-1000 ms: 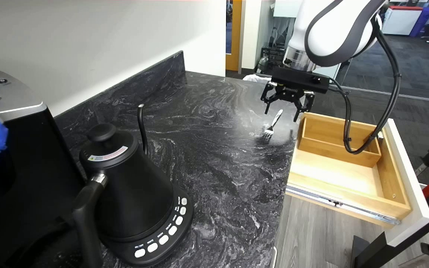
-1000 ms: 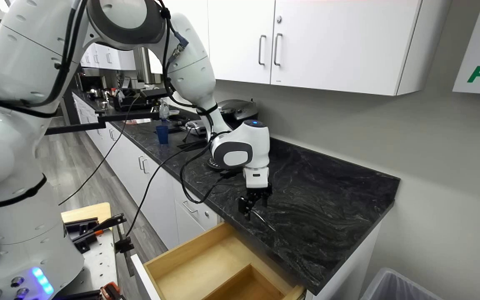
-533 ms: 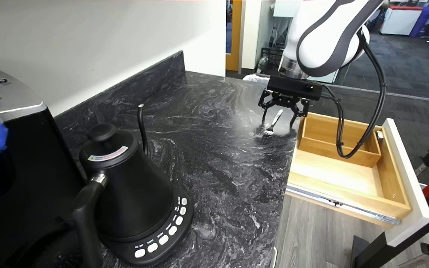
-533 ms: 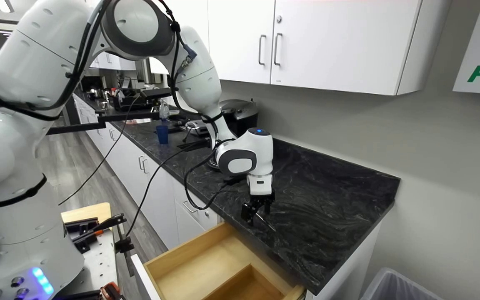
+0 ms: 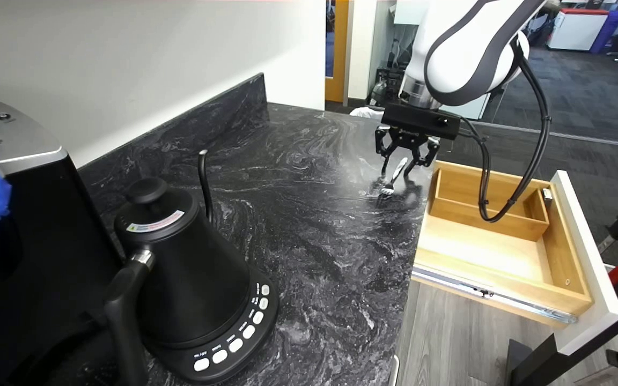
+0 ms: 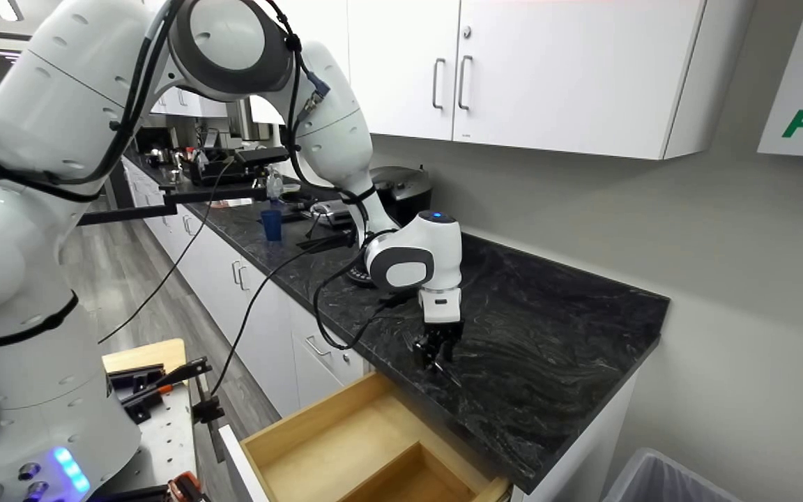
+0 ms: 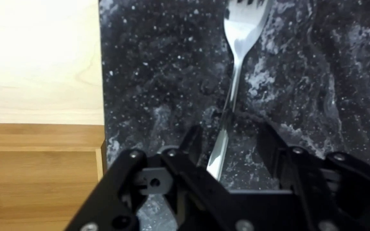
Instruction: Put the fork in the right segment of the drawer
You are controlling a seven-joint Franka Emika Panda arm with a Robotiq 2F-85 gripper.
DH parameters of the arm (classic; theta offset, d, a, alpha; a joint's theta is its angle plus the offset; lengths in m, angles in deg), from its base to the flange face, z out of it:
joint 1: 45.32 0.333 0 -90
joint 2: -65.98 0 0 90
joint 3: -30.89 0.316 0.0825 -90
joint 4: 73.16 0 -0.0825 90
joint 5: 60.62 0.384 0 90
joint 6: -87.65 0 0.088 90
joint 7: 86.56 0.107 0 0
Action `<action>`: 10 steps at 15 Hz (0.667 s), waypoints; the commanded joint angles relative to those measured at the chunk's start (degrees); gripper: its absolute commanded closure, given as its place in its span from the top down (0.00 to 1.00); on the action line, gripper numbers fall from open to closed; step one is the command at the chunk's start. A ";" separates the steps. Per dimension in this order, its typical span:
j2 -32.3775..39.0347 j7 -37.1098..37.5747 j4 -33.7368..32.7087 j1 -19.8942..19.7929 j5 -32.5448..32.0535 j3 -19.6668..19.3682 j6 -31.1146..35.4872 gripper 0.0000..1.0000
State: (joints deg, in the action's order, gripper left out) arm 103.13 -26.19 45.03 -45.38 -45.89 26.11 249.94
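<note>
The fork point(image 7: 242, 35) is of shiny silver colour. The countertop point(image 5: 319, 236) is black, with whitish and grey veins that make swirls, and with small pale spots. The gripper point(image 7: 230, 130) is black; the arm point(image 6: 335, 115) is white with dark grey parts. The drawer point(image 6: 332, 446) is of pale yellow wood, its inner box point(image 5: 459, 213) of browner wood, and its front panel point(image 5: 594, 268) is white. The kettle point(image 5: 193, 284) is black with whitish buttons point(image 5: 235, 345), and the cup point(image 6: 271, 225) is blue.
</note>
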 commanded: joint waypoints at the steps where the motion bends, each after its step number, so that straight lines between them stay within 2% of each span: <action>1: 0.73 -0.87 -0.80 0.73 1.04 -1.03 0.39 0.21; 4: 0.67 -0.87 -0.98 0.67 1.12 -1.04 0.34 0.03; 8: 0.11 -0.91 -0.65 0.63 1.25 -0.96 0.38 0.01; 10: -1.13 -0.44 0.17 0.94 1.41 -1.04 0.28 0.03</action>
State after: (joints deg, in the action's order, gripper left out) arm 103.07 -26.19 44.24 -45.31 -45.89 25.76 249.94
